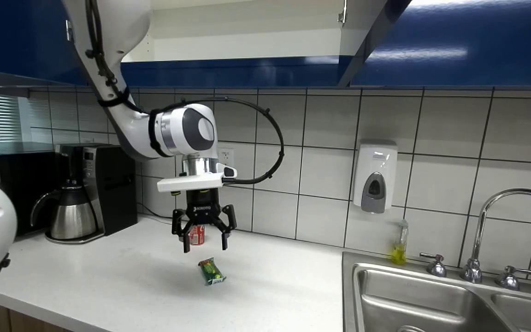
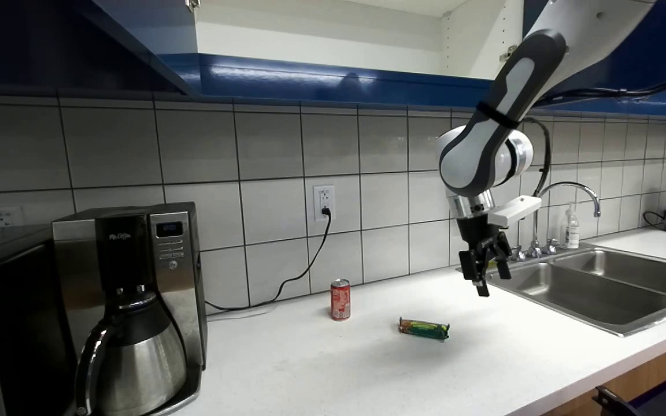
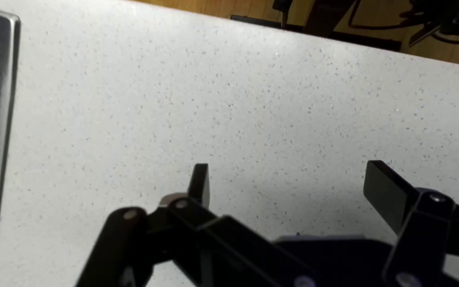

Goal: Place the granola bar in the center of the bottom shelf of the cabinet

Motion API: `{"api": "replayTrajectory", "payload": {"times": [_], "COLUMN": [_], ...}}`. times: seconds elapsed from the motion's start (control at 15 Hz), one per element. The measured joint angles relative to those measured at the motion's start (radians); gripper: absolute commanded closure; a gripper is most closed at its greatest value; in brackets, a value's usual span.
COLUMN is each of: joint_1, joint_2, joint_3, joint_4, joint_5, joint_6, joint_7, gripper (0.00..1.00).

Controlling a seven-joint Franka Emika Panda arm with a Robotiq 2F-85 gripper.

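"Now, where does the granola bar (image 1: 211, 271) lie?"

"Flat on the white counter (image 2: 310, 370), near the red can (image 2: 340, 300); the gripper (image 1: 205, 244) hangs above the counter, its 2 jaws parted, empty."

"And the granola bar's handling?"

"Likely light, slick-wrapped, perhaps crumbly: best pinched gently across the middle, not by the ends."

Glossy cabinet doors (image 1: 459, 44) catch the light as I watch from afar, my gripper (image 1: 205, 243) a dull matt finish; the granola bar (image 1: 211, 271) wears shiny plastic-looking film, the counter (image 1: 288, 286) looks smooth and speckled, the sink (image 2: 581, 289) satiny metal, the faucet (image 1: 478, 230) polished metal, the coffee carafe (image 2: 151, 367) brushed metal.
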Motion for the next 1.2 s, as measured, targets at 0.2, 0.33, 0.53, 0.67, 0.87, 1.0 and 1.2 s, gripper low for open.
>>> {"api": "replayTrajectory", "payload": {"times": [0.2, 0.33, 0.53, 0.67, 0.87, 1.0, 1.2], "joint_1": [0.022, 0.029, 0.036, 0.038, 0.044, 0.052, 0.067], "joint_2": [0.108, 0.174, 0.260, 0.311, 0.385, 0.437, 0.510], "joint_3": [0.018, 0.025, 0.026, 0.026, 0.026, 0.026, 0.026], "joint_4": [0.060, 0.111, 0.192, 0.244, 0.309, 0.347, 0.398], "joint_5": [-0.007, -0.011, -0.012, -0.012, -0.021, -0.037, -0.072], "joint_6": [0.066, 0.086, 0.102, 0.108, 0.118, 0.121, 0.121], "joint_7": [0.000, 0.000, 0.000, 0.000, 0.000, 0.000, -0.005], "gripper": [0.00, 0.00, 0.00, 0.00, 0.00, 0.00, 0.00]}}
